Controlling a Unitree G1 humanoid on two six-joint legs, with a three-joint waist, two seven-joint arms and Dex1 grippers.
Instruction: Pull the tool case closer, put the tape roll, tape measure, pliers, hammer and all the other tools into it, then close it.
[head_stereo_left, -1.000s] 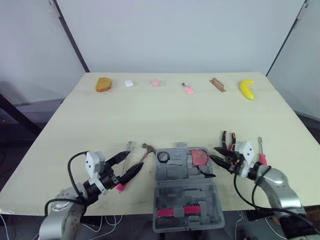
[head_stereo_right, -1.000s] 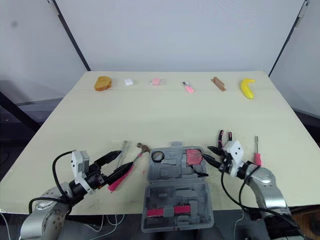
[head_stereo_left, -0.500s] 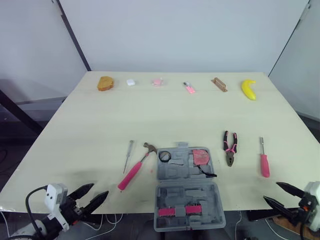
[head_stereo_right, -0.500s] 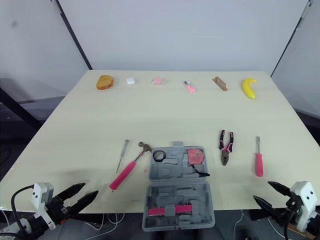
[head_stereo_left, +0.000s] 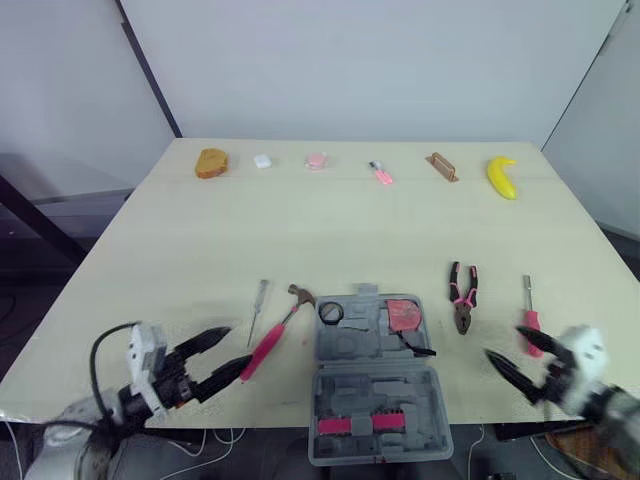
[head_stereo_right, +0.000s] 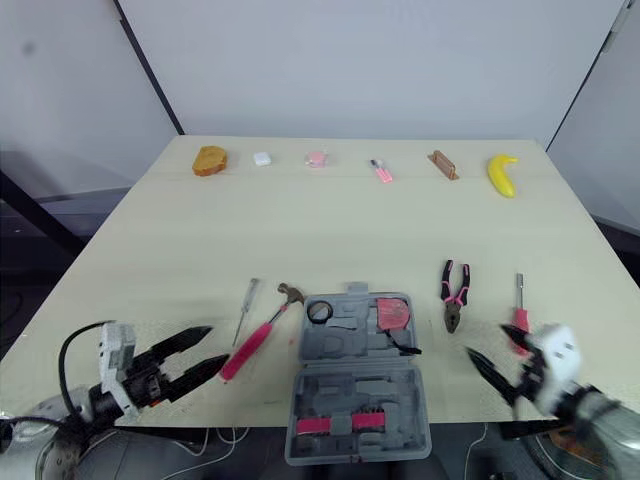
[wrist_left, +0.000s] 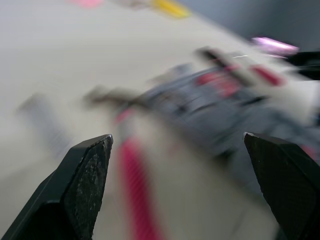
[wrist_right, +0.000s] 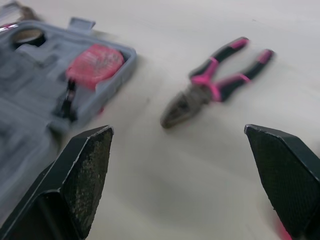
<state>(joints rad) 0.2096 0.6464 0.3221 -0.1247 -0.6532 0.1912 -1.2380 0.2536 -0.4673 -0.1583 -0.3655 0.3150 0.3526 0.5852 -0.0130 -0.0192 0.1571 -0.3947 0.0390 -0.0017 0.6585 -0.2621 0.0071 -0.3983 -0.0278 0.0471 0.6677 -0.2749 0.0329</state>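
Right wrist view is showing the right gripper (wrist_right: 177, 131) gaping empty, pliers (wrist_right: 210, 89) ahead; left gripper (head_stereo_left: 235, 348) likewise, hammer (head_stereo_left: 270, 338) ahead.

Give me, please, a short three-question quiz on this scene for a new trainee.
1. True or false: the tool case lies open.
2. Which tool lies between the case and the screwdriver? A) wrench B) pliers C) saw
3. Fill in: the hammer lies on the table to the robot's ___ of the case.
Key: 1 true; 2 B; 3 left.
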